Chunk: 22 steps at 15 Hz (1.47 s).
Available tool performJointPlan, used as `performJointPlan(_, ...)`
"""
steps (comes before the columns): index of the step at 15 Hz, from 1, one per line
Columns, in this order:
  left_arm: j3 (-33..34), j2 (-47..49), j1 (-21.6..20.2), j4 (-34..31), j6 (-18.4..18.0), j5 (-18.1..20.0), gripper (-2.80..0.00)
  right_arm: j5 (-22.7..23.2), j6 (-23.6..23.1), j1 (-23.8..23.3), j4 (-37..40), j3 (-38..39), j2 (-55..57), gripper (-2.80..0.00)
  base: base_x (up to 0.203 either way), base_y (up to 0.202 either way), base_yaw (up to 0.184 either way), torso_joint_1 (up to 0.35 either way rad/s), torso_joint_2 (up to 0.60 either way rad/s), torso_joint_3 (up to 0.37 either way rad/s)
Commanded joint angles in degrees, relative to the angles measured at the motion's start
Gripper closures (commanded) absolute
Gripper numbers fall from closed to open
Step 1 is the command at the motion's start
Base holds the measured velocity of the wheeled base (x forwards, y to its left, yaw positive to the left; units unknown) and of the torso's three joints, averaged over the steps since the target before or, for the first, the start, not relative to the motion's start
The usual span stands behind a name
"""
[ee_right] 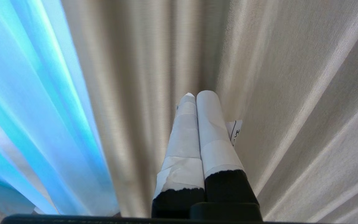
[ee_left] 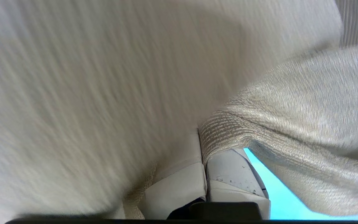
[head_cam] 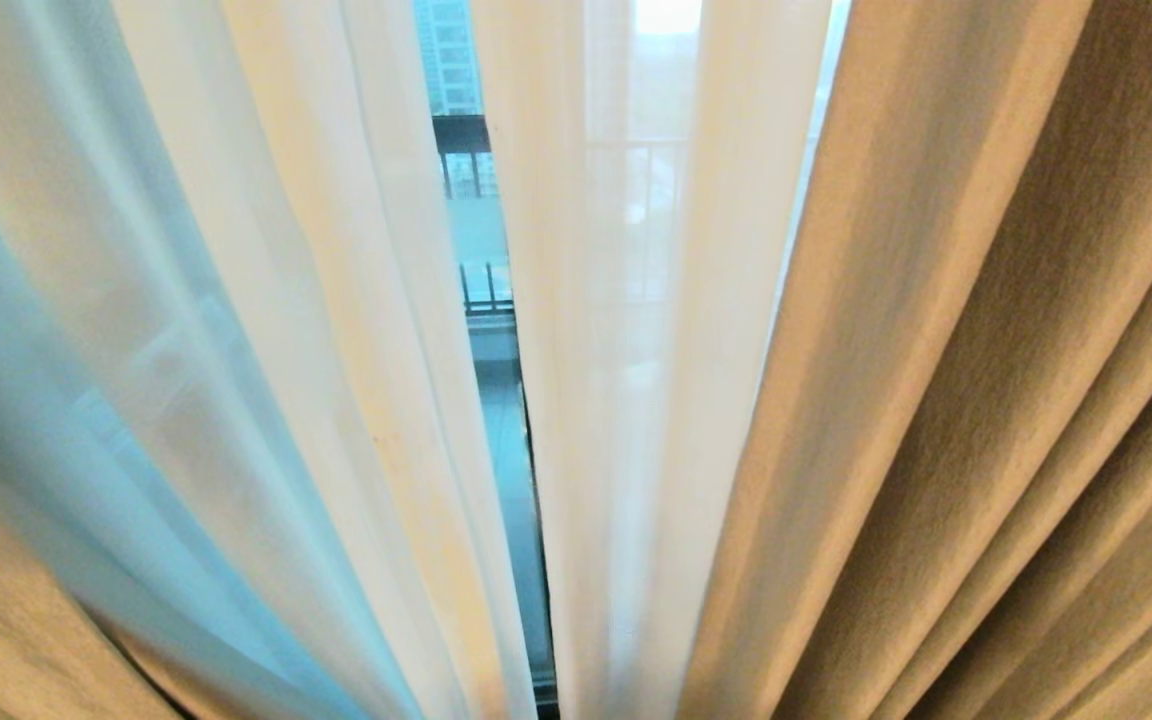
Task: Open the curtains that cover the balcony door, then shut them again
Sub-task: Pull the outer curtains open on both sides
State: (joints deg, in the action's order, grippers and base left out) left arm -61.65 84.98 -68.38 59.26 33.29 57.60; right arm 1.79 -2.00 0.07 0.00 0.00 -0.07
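Amid the curtains [ee_left: 104, 77], the left claw [ee_left: 204, 155] pinches a beige fold tight; the right claw [ee_right: 197, 102] hangs clamped empty.

Daylight from behind, motion blur at the left wrist

Bright backlight glows through the thin white sheer curtains [head_cam: 576, 400]; thick cream-beige woven drapes [ee_left: 73, 93] smear at left of the left wrist view.

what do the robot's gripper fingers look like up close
The right gripper has two long tapering fingers wrapped in white tape, torn-edged above black bases, with a small printed paper tag beside them. The left gripper fingers also look white and tape-wrapped, one scuffed with dark specks. A black mount edge sits below each. No cables show.
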Motion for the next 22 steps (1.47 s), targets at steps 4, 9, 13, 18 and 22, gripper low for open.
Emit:
performJointPlan(4, 3.99, -2.85, 1.94, 0.51, -0.07, 0.3, -2.8, 0.05, -0.02, 0.01, 0.0, 0.0, 0.07, 0.0, 0.0, 0.0, 0.0, 0.0, 0.0, 0.0)
performJointPlan(9, 7.25, -5.46, 1.87, 0.33, 0.02, 0.32, -2.8, 0.05, -0.02, 0.01, 0.0, 0.0, 0.07, 0.0, 0.0, 0.0, 0.0, 0.0, 0.0, 0.0)
performJointPlan(13, 10.75, -8.5, 1.85, 0.25, 0.11, 0.39, -2.8, 0.05, -0.02, 0.01, 0.01, 0.0, 0.07, 0.0, 0.0, 0.0, 0.0, 0.0, 0.0, 0.0)
performJointPlan(18, 17.37, -15.78, 1.85, -3.45, 0.04, 0.32, -2.8, 0.05, -0.02, 0.01, 0.0, 0.0, 0.07, 0.0, 0.0, 0.0, 0.0, 0.0, 0.0, 0.0)
performJointPlan(22, 21.14, -21.06, 2.5, -7.23, 0.02, 1.23, -2.8, 0.05, 0.06, 0.01, 0.0, 0.0, 0.07, 0.0, 0.0, 0.0, 0.0, 0.0, 0.0, 0.0)
